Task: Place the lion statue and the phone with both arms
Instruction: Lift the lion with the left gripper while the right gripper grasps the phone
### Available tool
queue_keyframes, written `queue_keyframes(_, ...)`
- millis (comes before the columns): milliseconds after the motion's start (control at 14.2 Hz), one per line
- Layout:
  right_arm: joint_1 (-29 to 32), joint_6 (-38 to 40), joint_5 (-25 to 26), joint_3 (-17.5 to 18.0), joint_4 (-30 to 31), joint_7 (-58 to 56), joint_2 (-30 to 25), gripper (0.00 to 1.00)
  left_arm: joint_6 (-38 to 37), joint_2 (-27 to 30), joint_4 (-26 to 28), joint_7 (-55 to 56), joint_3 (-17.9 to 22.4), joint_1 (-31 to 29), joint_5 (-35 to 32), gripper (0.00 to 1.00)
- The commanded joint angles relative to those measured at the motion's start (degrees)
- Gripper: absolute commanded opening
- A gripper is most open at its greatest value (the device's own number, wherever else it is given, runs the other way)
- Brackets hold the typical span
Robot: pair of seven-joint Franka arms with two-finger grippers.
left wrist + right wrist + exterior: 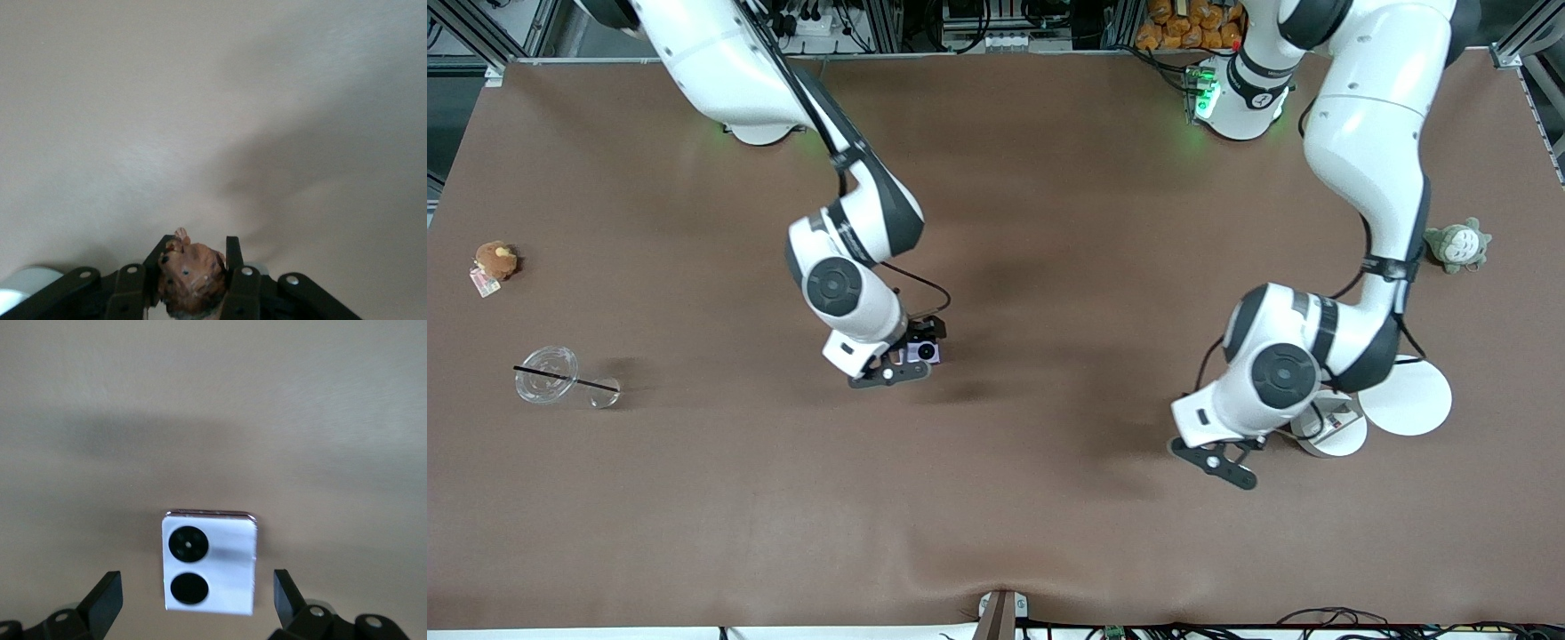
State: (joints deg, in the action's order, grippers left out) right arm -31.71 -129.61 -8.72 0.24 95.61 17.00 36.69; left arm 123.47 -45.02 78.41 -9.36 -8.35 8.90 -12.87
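My left pincer (pixel 195 277) clamps lion statue (pixel 192 280) above worktop (pixel 1049 222). Right pincer (pixel 198 599) spread wide, phone (pixel 209 561) below fingers.

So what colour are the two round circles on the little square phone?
Black, on the pale lavender square phone; clearest in the right wrist view.

I see a wide table covered in brown matte cloth (pixel 1049 498). Lying on it: a small square pale lavender folded phone (pixel 922 352) near the middle, a round brown plush toy (pixel 495 260) and a clear plastic cup lid with black straw (pixel 547 374) toward the right arm's end, a grey-white plush toy (pixel 1458 245) and two white round discs (pixel 1407 397) toward the left arm's end.
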Motion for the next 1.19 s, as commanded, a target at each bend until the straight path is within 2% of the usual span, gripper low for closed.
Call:
queue_keyframes(0, -1.08, -0.20, -0.16, -0.94, -1.04, 1.11, 1.63, 1.00, 4.40, -0.59, 2.88, -2.16, -0.53, -1.86, -0.49, 0.00)
queue_keyframes(141, -0.99, -0.29, 0.01, -1.03, -1.04, 1.11, 2.68, 1.00, 4.85, -1.21, 3.51, -2.16, -0.53, -3.09, -0.58, 0.00)
queue_keyframes(351, -0.99, -0.90, 4.05, -0.94, -1.04, 1.20, 3.66, 1.00, 4.85, -1.03, 4.21, -2.16, -0.44, -3.36, -0.58, 0.00)
queue_keyframes(1054, -1.95, -5.39, 3.97, -0.85, 2.13, 2.60, 3.74, 1.00, 4.67, -0.07, 7.20, -4.00, -0.53, -7.84, -0.32, 0.00)
queue_keyframes(1124, -1.96, -5.30, 3.88, -0.85, 2.13, 2.60, 3.74, 1.00, 4.67, -0.07, 7.20, -3.83, -0.53, -7.84, -0.05, 0.10)
